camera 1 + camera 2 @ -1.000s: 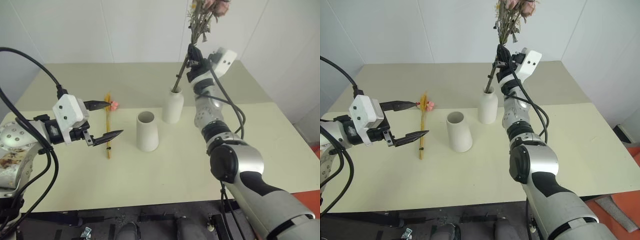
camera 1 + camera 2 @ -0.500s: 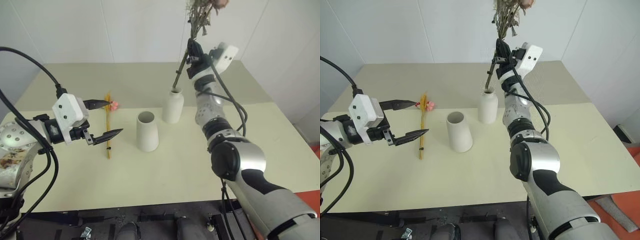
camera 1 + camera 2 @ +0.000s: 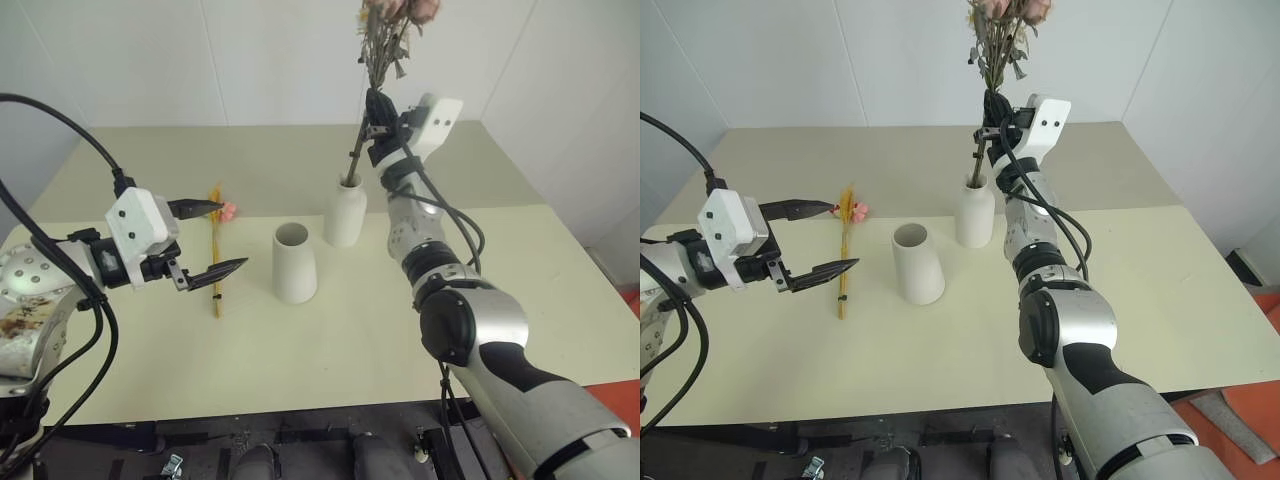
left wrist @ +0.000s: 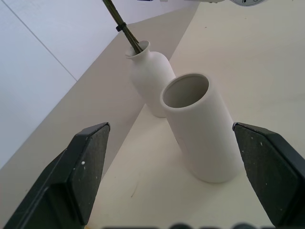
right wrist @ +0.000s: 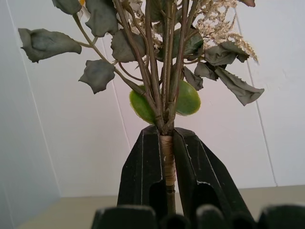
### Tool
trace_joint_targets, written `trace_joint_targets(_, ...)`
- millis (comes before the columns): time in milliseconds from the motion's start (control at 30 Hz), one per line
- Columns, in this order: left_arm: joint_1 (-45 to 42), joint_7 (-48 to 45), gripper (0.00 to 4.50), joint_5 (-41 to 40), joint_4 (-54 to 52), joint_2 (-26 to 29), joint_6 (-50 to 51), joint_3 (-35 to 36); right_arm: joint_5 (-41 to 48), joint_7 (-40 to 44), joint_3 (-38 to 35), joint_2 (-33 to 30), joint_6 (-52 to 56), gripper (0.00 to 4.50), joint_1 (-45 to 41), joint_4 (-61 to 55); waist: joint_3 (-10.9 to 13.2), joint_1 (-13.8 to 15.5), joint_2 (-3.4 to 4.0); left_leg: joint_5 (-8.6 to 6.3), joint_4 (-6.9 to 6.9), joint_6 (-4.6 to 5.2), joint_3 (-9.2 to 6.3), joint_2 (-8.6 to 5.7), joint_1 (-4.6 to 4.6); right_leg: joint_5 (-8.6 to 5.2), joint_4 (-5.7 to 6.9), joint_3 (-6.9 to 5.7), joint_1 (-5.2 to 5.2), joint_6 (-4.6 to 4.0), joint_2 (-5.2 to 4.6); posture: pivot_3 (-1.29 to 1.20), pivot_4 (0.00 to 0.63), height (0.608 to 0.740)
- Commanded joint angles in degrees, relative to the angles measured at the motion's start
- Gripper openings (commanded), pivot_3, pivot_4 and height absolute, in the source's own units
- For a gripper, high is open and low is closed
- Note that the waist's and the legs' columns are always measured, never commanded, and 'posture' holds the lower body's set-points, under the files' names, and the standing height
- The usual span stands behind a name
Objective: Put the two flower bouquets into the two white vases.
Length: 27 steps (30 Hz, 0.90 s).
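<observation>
The task is about half done — the rose bouquet (image 3: 385, 40) has its dark stem already in the mouth of the bottle vase (image 3: 345, 212), but the right claw (image 5: 167, 157) grips it tightly. The wheat bouquet (image 3: 215, 250), slim and golden with small pink blossoms, lies flat on the tabletop (image 3: 300, 350) beside the empty cone vase (image 3: 294, 262); the left claw (image 3: 205, 240) hangs wide open well above the tabletop.
</observation>
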Motion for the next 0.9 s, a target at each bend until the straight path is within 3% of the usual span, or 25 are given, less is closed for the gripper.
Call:
trace_joint_targets(33, -0.2, 0.8, 4.50, -0.3, -1.7, 0.1, -0.4, 1.5, -0.8, -0.7, 0.5, -1.0, -0.7, 0.15, -1.4, -0.1, 0.0, 0.0, 0.00, 0.00, 0.00, 0.00, 0.00, 0.00, 0.00, 0.00, 0.00, 0.00, 0.00, 0.00, 0.00, 0.00, 0.150, 0.740)
trace_joint_targets(367, 0.0, 1.0, 4.50, -0.2, -1.7, 0.1, -0.7, 1.5, 0.0, 0.5, -0.6, -1.8, 1.7, 0.15, -2.0, 0.6, 0.0, 0.0, 0.00, 0.00, -0.01, 0.00, 0.00, 0.00, -0.01, 0.00, -0.01, 0.00, -0.01, 0.00, 0.00, 0.00, 0.150, 0.740)
trace_joint_targets(900, -0.9, 1.7, 4.50, 0.4, -1.2, -0.3, -1.3, 0.7, -0.3, 2.0, 0.2, 1.8, -1.2, 0.15, 0.4, -0.4, 0.0, 0.0, 0.00, 0.00, -0.02, 0.00, 0.00, 0.00, -0.01, 0.00, -0.02, 0.00, 0.00, 0.00, 0.00, 0.00, 0.150, 0.740)
